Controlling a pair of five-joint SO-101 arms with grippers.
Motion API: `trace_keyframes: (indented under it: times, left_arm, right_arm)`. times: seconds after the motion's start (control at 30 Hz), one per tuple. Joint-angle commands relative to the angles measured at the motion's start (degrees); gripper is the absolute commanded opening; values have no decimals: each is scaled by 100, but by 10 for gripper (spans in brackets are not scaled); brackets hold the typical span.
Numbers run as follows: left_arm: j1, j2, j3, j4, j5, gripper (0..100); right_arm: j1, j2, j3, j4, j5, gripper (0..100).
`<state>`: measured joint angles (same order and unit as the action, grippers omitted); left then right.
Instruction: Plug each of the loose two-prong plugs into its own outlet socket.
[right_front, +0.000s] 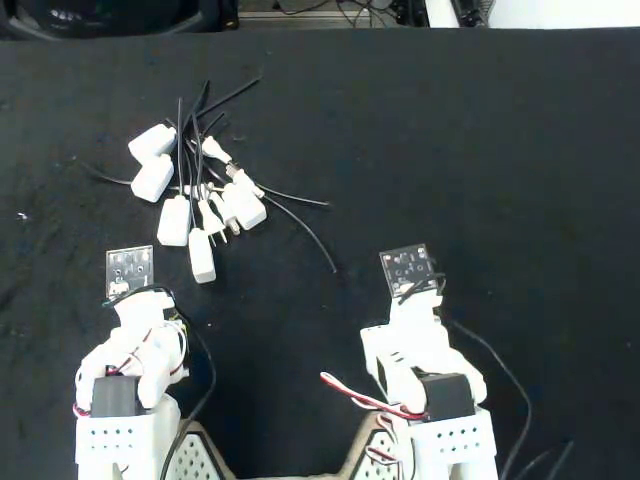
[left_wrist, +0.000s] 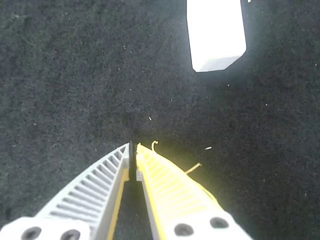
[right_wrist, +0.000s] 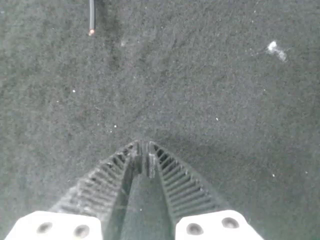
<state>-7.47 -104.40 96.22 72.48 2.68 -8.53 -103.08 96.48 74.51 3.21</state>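
- Black cloth table (right_front: 520, 150) carries all the items; by my judgement the task is not yet begun.
- Left gripper (left_wrist: 132, 147): jaws pressed together, holding nothing, at the table's seven o'clock.
- Pile of white plugs and sockets (right_front: 200, 205) with black leads lies tangled at ten o'clock. No mated pair can be confirmed, so every insertion looks outstanding.
- Right gripper (right_wrist: 144, 146): jaws pressed together, empty, at five o'clock, well apart from the pile.
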Motion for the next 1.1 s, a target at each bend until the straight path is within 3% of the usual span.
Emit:
trace_keyframes:
  times: [0.0, 0.37, 0.63, 0.8, 0.97, 1.07]
  left_arm:
    - [57, -9, 110, 26, 44, 30]
    - [-48, -18, 48, -211, 9, 30]
    - [-1833, -18, -1015, -1108, 9, 33]
    - [-2281, -18, -1235, -2242, -492, 34]
    - [-2149, -18, -1262, -3508, -800, 34]
    - [-1727, -18, -1376, -3604, -914, 40]
  right_arm:
    - [141, -549, 4, 44, -18, 12]
    - [123, -549, 4, 44, -35, 12]
    - [97, -549, 4, -97, -18, 12]
    - [158, -549, 4, -1723, 9, 12]
    - [237, -549, 4, -3024, 1530, 12]
    - [229, -549, -13, -3473, 2004, 12]
